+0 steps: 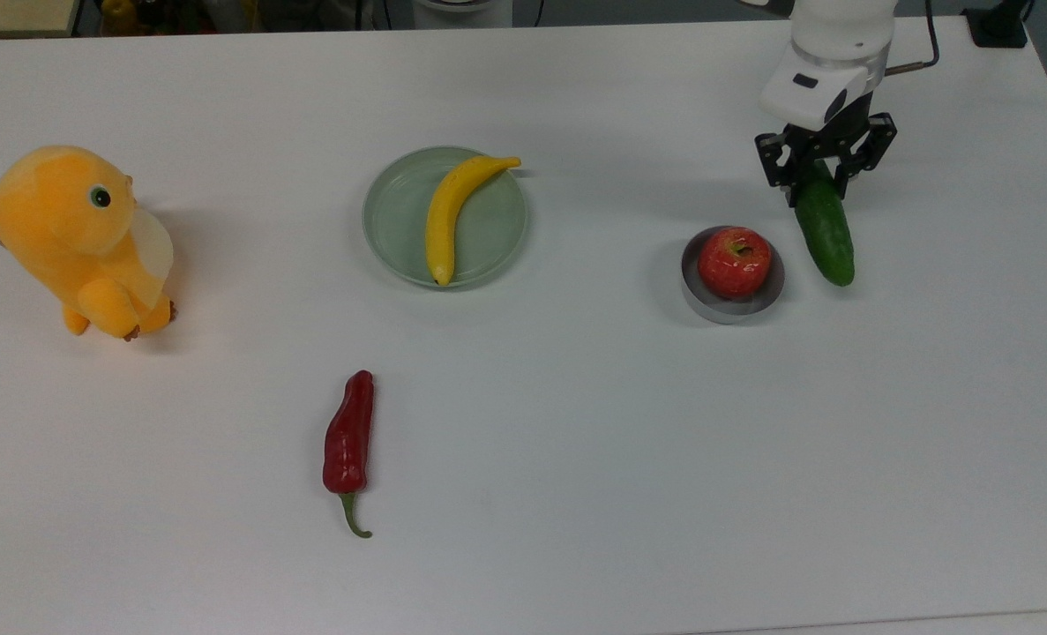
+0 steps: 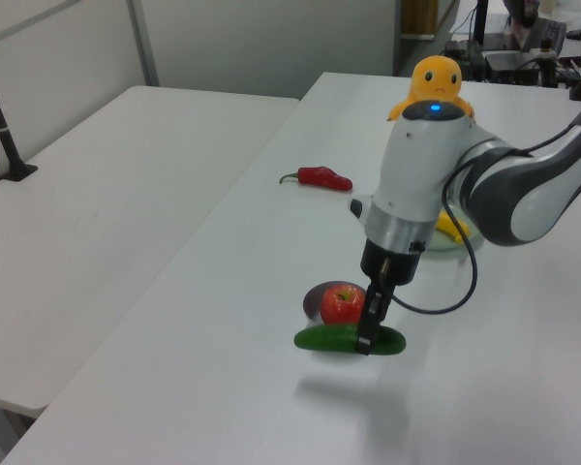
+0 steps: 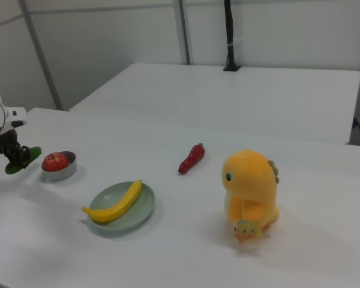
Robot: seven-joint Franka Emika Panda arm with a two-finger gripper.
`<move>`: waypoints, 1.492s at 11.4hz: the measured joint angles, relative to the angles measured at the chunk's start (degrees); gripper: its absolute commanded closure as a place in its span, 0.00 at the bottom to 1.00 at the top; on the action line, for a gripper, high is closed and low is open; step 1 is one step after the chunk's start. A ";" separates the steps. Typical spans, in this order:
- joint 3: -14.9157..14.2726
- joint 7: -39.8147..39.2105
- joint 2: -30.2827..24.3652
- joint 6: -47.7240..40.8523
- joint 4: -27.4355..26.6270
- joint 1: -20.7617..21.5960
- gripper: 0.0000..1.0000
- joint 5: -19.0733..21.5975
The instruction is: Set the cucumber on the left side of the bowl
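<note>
A: One hand [image 1: 817,172] in play, its two fingers pinching the cucumber [image 1: 825,225] near one end. In the top view the cucumber runs lengthwise just to the top view's right of the bowl [image 1: 710,298], near it but apart from the rim.

B: Is it resting on the tabletop [image 1: 576,423]?

A: It seems not. In the left view the cucumber [image 2: 349,338] lies level and low in front of the bowl [image 2: 315,303], with a soft shadow just below it, so I judge it still held above the surface. In the right view it sits at the right view's left of the bowl [image 3: 59,170], with the hand [image 3: 15,157] over it.

B: Progress, then?

A: Carry looks essentially done: the cucumber is beside the bowl, on the side away from the plate [image 1: 395,231]. That side reads as left in the right view and as right in the top view, so whether it counts as the task's left depends on the viewpoint meant. Remaining, by my estimate: lower it to the tabletop, let go, lift clear.

B: Anything else nearby?

A: Apple [image 1: 735,261] sits inside the bowl. Banana [image 1: 452,212] on the plate, chili pepper [image 1: 348,441] and orange plush toy [image 1: 78,238] are well apart.

B: Risk?

A: Rounded body may roll toward the bowl on release.
</note>
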 measured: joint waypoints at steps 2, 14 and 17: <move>0.00 0.48 1.93 1.57 0.15 -0.01 0.70 -1.92; -0.12 1.56 3.08 2.59 1.85 -0.53 0.00 -3.02; -0.15 1.22 1.70 0.84 2.90 -1.16 0.00 -3.92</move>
